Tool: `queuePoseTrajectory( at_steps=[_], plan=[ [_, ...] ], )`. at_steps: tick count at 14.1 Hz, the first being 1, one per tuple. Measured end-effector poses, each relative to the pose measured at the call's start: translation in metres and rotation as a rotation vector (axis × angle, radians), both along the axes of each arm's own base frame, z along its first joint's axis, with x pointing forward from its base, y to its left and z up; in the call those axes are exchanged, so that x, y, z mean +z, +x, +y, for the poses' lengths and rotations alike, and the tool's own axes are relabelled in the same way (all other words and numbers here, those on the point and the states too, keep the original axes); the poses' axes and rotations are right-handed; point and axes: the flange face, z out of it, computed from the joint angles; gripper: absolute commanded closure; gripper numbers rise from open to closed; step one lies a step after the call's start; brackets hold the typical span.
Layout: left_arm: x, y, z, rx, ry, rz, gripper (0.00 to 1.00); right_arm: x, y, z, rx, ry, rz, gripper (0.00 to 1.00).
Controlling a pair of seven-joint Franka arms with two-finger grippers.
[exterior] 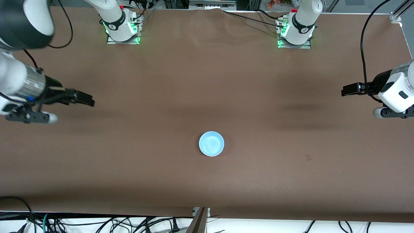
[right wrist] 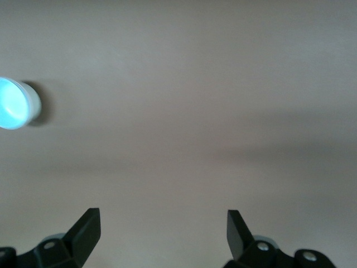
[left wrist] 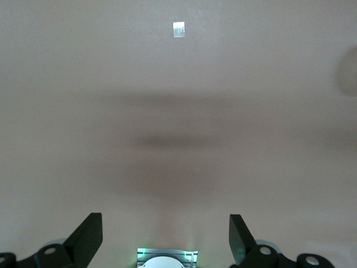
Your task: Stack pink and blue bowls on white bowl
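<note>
A light blue bowl (exterior: 211, 143) stands upright on the brown table, midway between the two arms' ends. It also shows at the edge of the right wrist view (right wrist: 14, 104), where its outer wall looks pale. No pink bowl or white bowl shows on its own; I cannot tell whether any lies under the blue one. My right gripper (exterior: 88, 99) hovers over bare table toward the right arm's end, open and empty (right wrist: 163, 220). My left gripper (exterior: 345, 90) hovers over bare table toward the left arm's end, open and empty (left wrist: 165, 223).
The two arm bases (exterior: 123, 27) (exterior: 296, 32) stand along the table's edge farthest from the front camera. Cables (exterior: 97, 223) lie off the near edge. A small piece of white tape (left wrist: 179, 29) lies on the table cover. A faint dark mark (exterior: 308, 157) lies toward the left arm's end.
</note>
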Motion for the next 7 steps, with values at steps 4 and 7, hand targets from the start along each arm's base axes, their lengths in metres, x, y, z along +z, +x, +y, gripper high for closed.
queuePoseTrajectory(
  at_steps=[4,7],
  plan=[
    [0.0,0.0,0.0,0.0,0.0,0.0,0.0,0.001,-0.033,0.004,0.059,-0.074,-0.031,0.0],
    [0.0,0.0,0.001,0.002,0.001,0.0,0.0,0.009,-0.046,0.003,0.067,-0.071,-0.046,0.0]
  ],
)
